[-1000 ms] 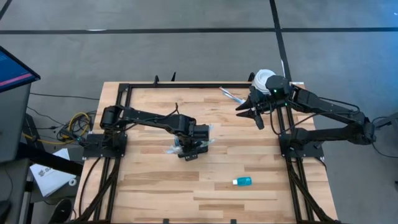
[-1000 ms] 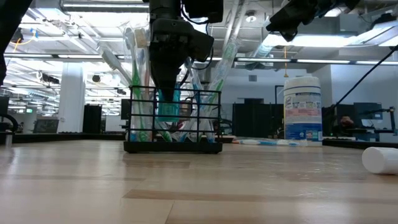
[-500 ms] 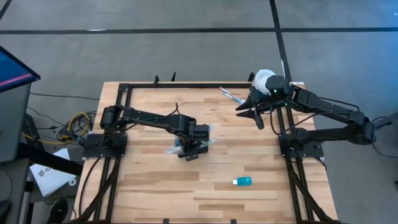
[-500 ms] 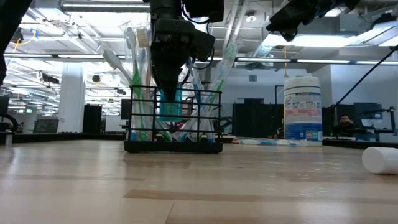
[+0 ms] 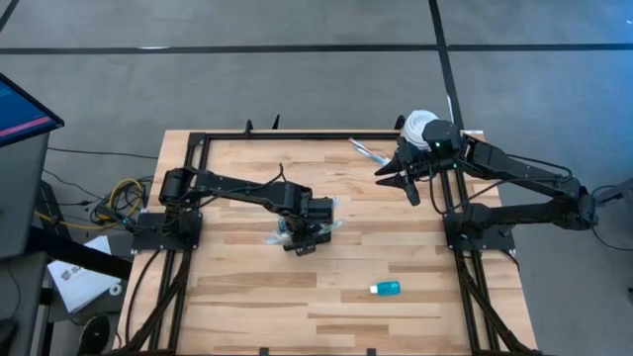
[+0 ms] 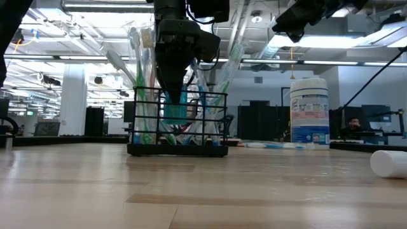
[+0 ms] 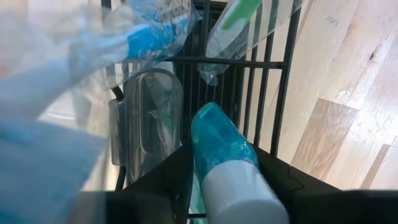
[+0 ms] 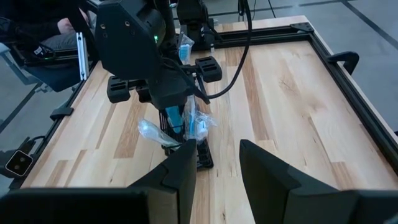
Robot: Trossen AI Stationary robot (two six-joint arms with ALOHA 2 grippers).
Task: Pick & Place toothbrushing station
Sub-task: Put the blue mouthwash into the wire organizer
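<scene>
Black wire holder: the small rectangular wire-mesh toothbrushing station (image 6: 177,124) stands upright near the middle of the pale wooden table (image 5: 247,297), already stuffed with wrapped toothbrushes (image 6: 141,57).
Left gripper: the left gripper (image 6: 175,89) reaches straight down into the holder, its dark fingers (image 7: 174,174) closed on either side of a teal tube with a white cap (image 7: 227,162); the tube's nose is among the bars. Whether the grip is slackening cannot be told.
Right gripper: the right gripper (image 5: 396,178) hangs in the air near the far right corner, beside a white round canister with a yellow-blue label (image 6: 309,113), fingers (image 8: 180,168) parted and holding nothing.
Stray items: a second small teal tube (image 5: 386,288) lies well apart toward the near edge.
Risk, snagging: the fingers sit between close wires and crinkled wrappers, so a withdrawal could catch a bar or wrapper and lift or tip the holder.
Risk, tube: if let go while tilted, the tube may lean out or push brushes over.
Orientation: the holder's open top faces up; in the low view its long side runs across the picture.
Long axis: in the high view the arm covers most of it, so the direction on the table cannot be told surely.
</scene>
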